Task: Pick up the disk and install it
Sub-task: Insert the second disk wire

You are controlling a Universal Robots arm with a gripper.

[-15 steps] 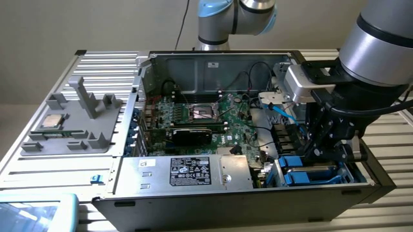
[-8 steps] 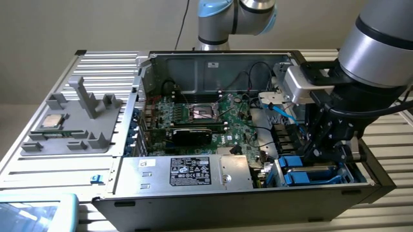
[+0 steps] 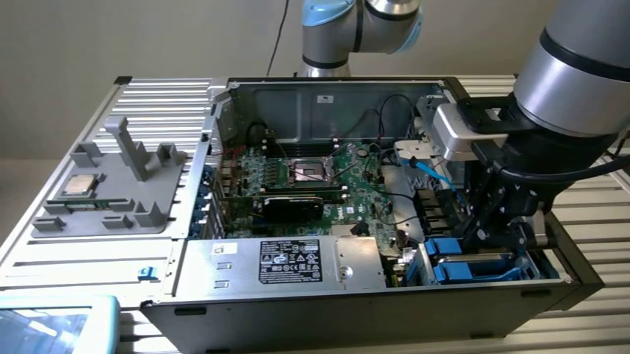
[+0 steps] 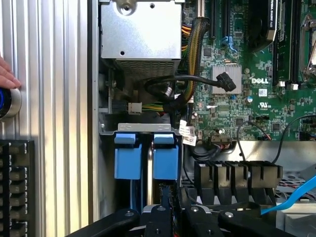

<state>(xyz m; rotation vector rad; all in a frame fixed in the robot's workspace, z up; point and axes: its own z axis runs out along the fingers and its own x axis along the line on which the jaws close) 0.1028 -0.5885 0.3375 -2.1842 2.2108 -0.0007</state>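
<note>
Seen from above the open computer case: two bright blue carrier tabs (image 4: 145, 157) side by side in the drive bay, black claw (image 4: 170, 210) directly over them, fingers nearly closed. Green Dell motherboard (image 4: 256, 84) beside the bay; silver power supply (image 4: 140, 37) beyond. Fingertips (image 4: 7, 76) at the drive bay.

Bright blue carrier tabs of the disk (image 4: 145, 155) at lower centre; green motherboard (image 4: 256, 74) with white lettering, upper right; silver box (image 3: 285, 262) bearing a black label with white print, lower centre; grey foam tray (image 3: 108, 184) at left; black gripper (image 3: 502, 221); light-blue and silver arm joints (image 3: 359, 22)
</note>
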